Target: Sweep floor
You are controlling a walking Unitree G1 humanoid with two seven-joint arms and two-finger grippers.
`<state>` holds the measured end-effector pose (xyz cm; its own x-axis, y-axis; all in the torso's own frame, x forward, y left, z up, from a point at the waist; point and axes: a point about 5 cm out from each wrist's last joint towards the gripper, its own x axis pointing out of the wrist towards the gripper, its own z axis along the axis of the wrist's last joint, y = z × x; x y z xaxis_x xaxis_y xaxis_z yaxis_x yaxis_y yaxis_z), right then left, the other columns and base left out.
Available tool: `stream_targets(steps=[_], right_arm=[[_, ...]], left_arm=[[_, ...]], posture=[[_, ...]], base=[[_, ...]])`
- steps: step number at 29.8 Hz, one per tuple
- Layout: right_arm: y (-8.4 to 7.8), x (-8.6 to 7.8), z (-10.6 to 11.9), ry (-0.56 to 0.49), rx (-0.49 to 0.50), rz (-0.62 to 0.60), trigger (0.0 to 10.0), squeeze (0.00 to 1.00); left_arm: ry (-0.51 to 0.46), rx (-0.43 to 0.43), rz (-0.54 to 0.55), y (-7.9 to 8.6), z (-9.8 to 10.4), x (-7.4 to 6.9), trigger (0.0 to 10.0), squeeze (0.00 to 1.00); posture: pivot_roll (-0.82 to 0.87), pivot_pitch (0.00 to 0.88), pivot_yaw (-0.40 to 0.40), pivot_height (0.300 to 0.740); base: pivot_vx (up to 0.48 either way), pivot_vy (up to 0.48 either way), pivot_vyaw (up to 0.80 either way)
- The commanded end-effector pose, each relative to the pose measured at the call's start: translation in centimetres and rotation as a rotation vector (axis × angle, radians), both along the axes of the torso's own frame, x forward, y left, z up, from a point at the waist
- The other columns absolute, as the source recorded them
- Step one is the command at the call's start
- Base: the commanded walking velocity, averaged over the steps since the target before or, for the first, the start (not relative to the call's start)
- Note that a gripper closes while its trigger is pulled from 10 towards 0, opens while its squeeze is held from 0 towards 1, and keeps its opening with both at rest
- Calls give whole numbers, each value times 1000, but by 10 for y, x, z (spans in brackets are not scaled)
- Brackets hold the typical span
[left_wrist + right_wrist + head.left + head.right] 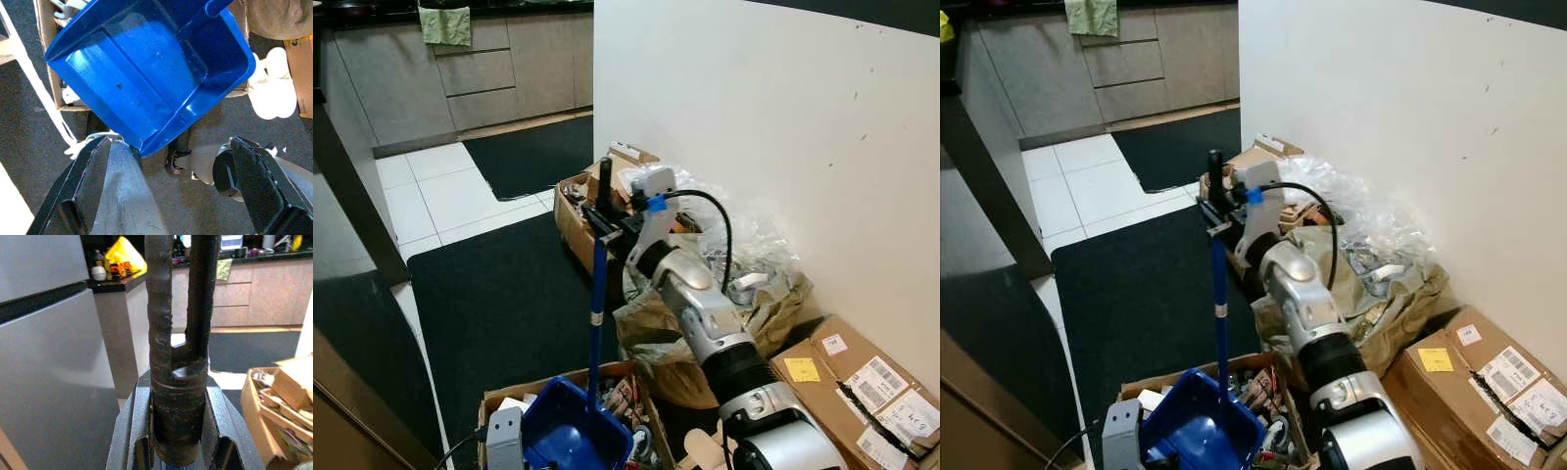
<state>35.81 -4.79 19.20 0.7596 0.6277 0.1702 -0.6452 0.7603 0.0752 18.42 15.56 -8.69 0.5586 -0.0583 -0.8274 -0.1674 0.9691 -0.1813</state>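
Blue plastic catches your eye first: a deep blue plastic dustpan (570, 431) sits at the bottom centre of the left eye view, with its long blue pole handle (595, 323) rising straight up from it to a black rubber grip (604, 186) at the top. Your right gripper (603, 217) is at mid-frame, its fingers (128, 431) pinching that black grip from both sides; in the right wrist view the grip stands upright between the two dark pads. The silver right arm (710, 328) runs down to the lower right of the frame.

Your left gripper (166, 196) hangs just above the dustpan's tray; in the left wrist view its fingers (254, 186) are spread wide with nothing between them, and the blue tray is in the upper half of that picture. A grey part of the left arm (504, 438) shows at the bottom edge, just beside the pan.

The pan is over an open brown cardboard box of clutter (626, 387). Further up, against the white wall (773, 127), a second cardboard box (573, 211) and a crumpled heap of brown paper and clear plastic wrap (759, 274) lie beside a black floor mat (499, 304). White floor tiles (440, 191) and grey kitchen cabinets (489, 73) fill the upper left.
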Motion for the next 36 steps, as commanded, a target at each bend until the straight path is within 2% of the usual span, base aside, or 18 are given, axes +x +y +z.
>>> stream_targets(steps=[1, 9, 23, 26, 36], right_arm=[[-3, 1, 8, -8, 47, -12, 10000, 0], [-7, 2, 4, 14, 52, -35, 10000, 0], [-9, 2, 4, 33, 56, -51, 10000, 0], [-10, 3, 4, 38, 59, -55, 10000, 0], [-15, 4, 4, 43, 59, -86, 10000, 0]], left_arm=[[18, 2, -20, -2, -2, -3, 10000, 0], [16, 2, -20, -2, -2, -3, 10000, 0], [17, 3, -21, -1, -1, -2, 10000, 0], [17, 4, -22, -1, -1, -2, 10000, 0], [16, 3, -28, -1, -1, -2, 10000, 0]], posture=[[8, 0, -38, 740], [7, 0, -32, 740], [5, 0, -28, 740], [2, 0, -23, 740], [-6, 0, -17, 740]], base=[[0, 0, 0], [0, 0, 0], [-277, 0, 0], [274, 0, 0], [-280, 0, 0]])
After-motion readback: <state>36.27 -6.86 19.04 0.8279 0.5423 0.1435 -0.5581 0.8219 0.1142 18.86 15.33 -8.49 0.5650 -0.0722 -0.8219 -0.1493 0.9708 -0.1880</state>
